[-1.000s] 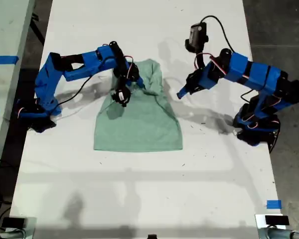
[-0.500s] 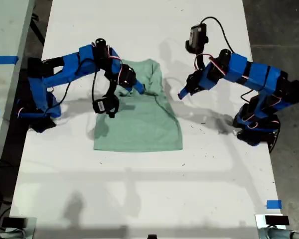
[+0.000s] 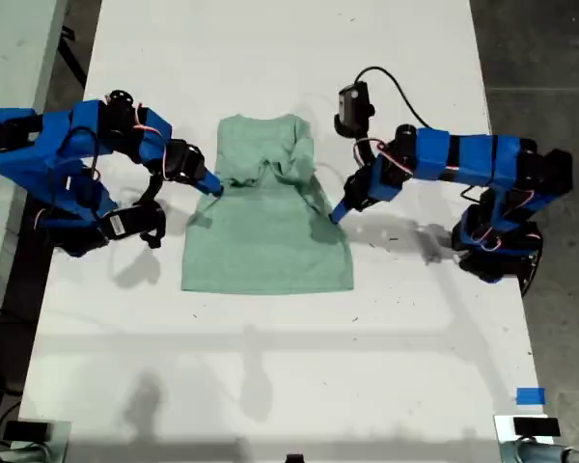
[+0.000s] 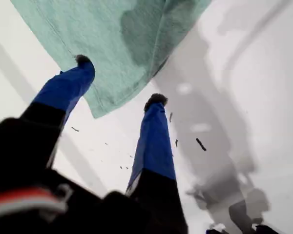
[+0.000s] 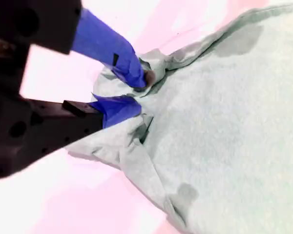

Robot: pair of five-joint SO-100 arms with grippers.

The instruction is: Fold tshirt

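The tshirt [image 3: 267,220] is spread on the white table [image 3: 270,367], mid-table in the exterior view. At its exterior-view right edge my first gripper [image 4: 118,80] is held wide, straddling the hem. Opposite, my second gripper [image 5: 135,92] is pinched on a bunched fold.

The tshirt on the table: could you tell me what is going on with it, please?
Two arms are folding the tshirt, which lies on the white table with its upper part already bunched and partly folded. My second gripper is pinched on a gathered bit of cloth at the shirt's edge on the exterior view's left. My first gripper is open at the opposite edge, one finger over the cloth and one over bare table, and holds nothing.
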